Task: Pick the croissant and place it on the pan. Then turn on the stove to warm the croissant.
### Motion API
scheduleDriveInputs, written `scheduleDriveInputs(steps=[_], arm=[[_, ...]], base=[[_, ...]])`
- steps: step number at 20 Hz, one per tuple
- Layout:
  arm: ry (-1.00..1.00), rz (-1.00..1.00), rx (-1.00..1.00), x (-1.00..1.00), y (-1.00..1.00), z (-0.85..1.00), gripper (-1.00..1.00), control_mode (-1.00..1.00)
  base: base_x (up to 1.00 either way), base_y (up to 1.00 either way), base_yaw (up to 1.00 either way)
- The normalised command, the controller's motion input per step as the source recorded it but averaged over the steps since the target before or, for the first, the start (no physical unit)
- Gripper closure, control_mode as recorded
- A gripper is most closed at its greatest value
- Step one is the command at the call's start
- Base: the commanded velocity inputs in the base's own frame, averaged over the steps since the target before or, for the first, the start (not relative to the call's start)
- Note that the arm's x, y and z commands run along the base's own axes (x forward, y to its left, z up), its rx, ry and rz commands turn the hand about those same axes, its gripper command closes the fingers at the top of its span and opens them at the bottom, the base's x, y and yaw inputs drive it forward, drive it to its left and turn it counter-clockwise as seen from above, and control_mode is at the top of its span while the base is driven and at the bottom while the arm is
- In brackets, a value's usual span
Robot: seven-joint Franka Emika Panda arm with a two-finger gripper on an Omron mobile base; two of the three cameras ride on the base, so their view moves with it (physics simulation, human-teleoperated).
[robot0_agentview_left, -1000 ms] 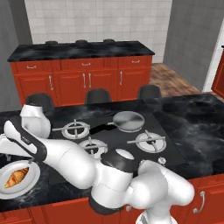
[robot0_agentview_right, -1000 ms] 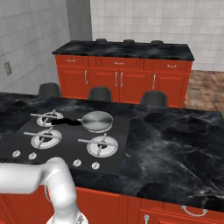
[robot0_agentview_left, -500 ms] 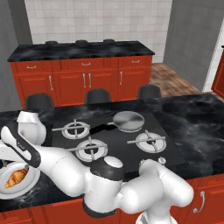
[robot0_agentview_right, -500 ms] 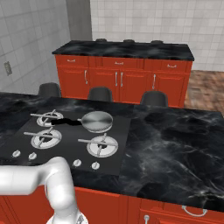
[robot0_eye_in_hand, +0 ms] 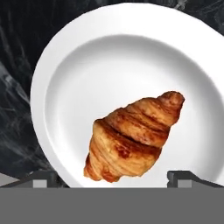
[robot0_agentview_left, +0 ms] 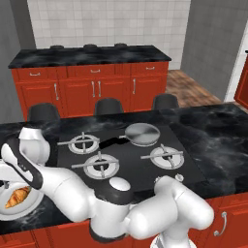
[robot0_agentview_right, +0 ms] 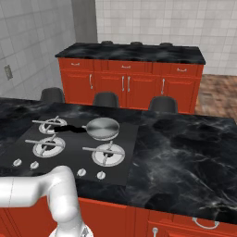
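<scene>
Croissant [robot0_agentview_left: 18,197] lies on a round white plate [robot0_agentview_left: 7,213] at the far left of the black marble island counter [robot0_agentview_left: 218,140], near its front edge and well apart from the cooktop. From the hand view the croissant [robot0_eye_in_hand: 131,138] rests on the plate [robot0_eye_in_hand: 70,78] a little off its middle, golden-orange with browner ridges, its pointed end toward the upper right of that picture. The gripper [robot0_eye_in_hand: 112,177] hangs just above it; its two dark fingertips [robot0_eye_in_hand: 41,178] stand wide apart at either side of the pastry's lower end, jaws spread and clamped on nothing. In the left base view the arm's white forearm and dark wrist bend over the plate's far side, and the fingers themselves are mostly hidden there.

Further right sits the stove [robot0_agentview_left: 126,160], a flat black four-burner cooktop with grey grates, set into the counter. The pan [robot0_agentview_left: 142,133] stands on its far right burner, grey and shallow, with its long black handle running left toward the far left burner. In the right base view the pan [robot0_agentview_right: 102,128] shows the same, and small silver knobs [robot0_agentview_right: 81,172] line the stove's [robot0_agentview_right: 69,152] near edge.

Three dark stools [robot0_agentview_left: 109,105] stand along the island's far side. Beyond them, red cabinets [robot0_agentview_left: 97,89] under a black top run along the tiled wall.
</scene>
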Motion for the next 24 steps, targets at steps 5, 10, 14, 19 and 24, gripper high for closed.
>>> scheduleDriveInputs(steps=[5,10,14,19,24], arm=[[0.00,0.00,0.00,0.00,0.00,-0.09,-1.00,-1.00],[0.03,0.00,0.00,-0.02,0.00,-0.23,-1.00,-1.00],[0.05,0.00,0.00,-0.05,0.00,-0.41,-1.00,-1.00],[0.00,0.00,0.00,0.00,0.02,-0.13,-1.00,-1.00],[0.00,0.00,0.00,0.00,0.18,-0.06,1.00,-1.00]], base=[[0.00,0.00,0.00],[0.00,0.00,0.00],[0.00,0.00,0.00],[0.00,0.00,0.00],[0.00,0.00,0.00]])
